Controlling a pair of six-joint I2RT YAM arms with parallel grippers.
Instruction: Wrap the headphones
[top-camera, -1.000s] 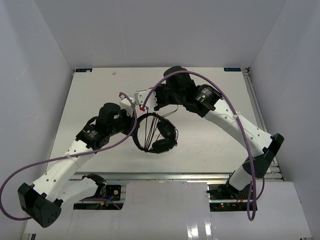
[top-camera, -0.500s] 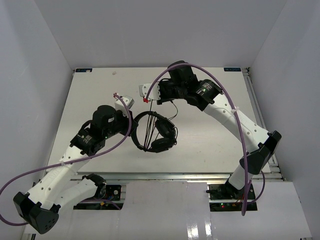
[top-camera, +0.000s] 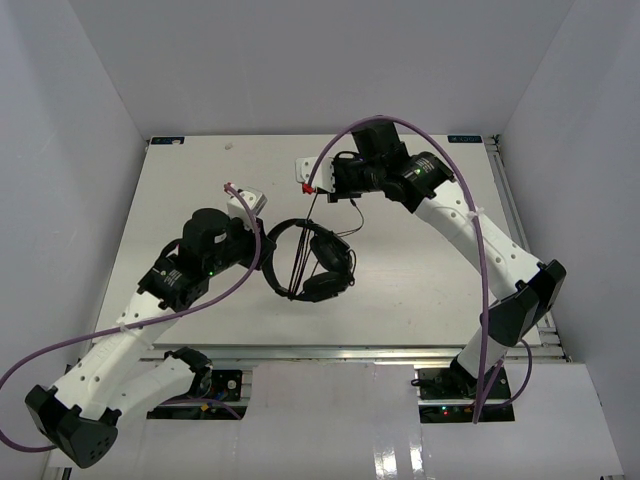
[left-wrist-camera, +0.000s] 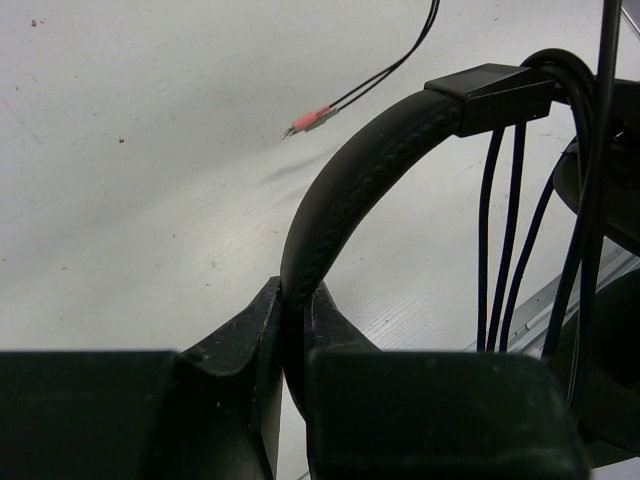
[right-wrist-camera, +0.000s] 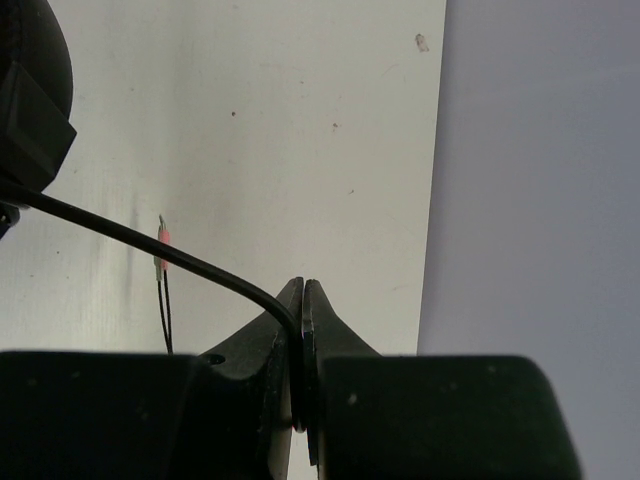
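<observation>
Overall black headphones (top-camera: 330, 262); arched stitched headband (left-wrist-camera: 340, 190); thin cord (left-wrist-camera: 500, 230); reddish plugs (left-wrist-camera: 312, 118).

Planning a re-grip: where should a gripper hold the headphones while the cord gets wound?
Probably the headband, from the left arm's side: its arch is thin enough to pinch and bare there, clear of the cord loops, as the left gripper clamps it.

White table (top-camera: 190, 190), faint speck (top-camera: 229, 147) near far left corner; plain pale walls (top-camera: 320, 60) on three sides; metal rail (top-camera: 340, 352) along near edge.
</observation>
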